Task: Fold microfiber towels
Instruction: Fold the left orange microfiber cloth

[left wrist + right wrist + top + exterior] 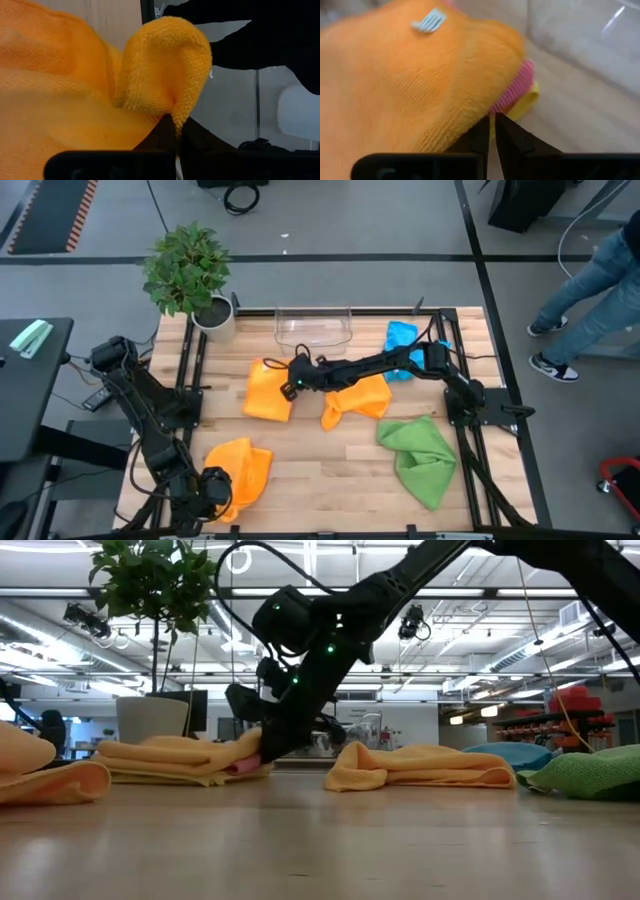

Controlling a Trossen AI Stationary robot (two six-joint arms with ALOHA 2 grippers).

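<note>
Okay, my left gripper (215, 485) sits at the near left corner of the table (330, 460), fingers pinched tight on a fold of the loose orange towel (243, 468) there; in the left wrist view the cloth (75, 85) bulges up right off my fingertips. My right gripper (291, 388) is stretched across the middle to the folded orange towel (268, 390), back left of centre. Fingers nearly together, tips (492, 131) at that stack's edge, just under the orange layer (405, 80); I can't tell if they actually pinch any cloth. A pink towel (516, 91) and a yellow towel (526, 104) peek out beneath the orange at that edge. White label (428, 20) on top of the orange.

Third orange cloth (355, 401) lies crumpled mid-table, under my right arm. Green towel (420, 455) bunched near right. Blue towel (402, 345) at back right, partly hidden by my right arm. Clear plastic bin (313, 326) at the back edge, centre. Potted plant (190, 275) at back left corner. A person's legs (585, 285) on the floor beyond the right side.
</note>
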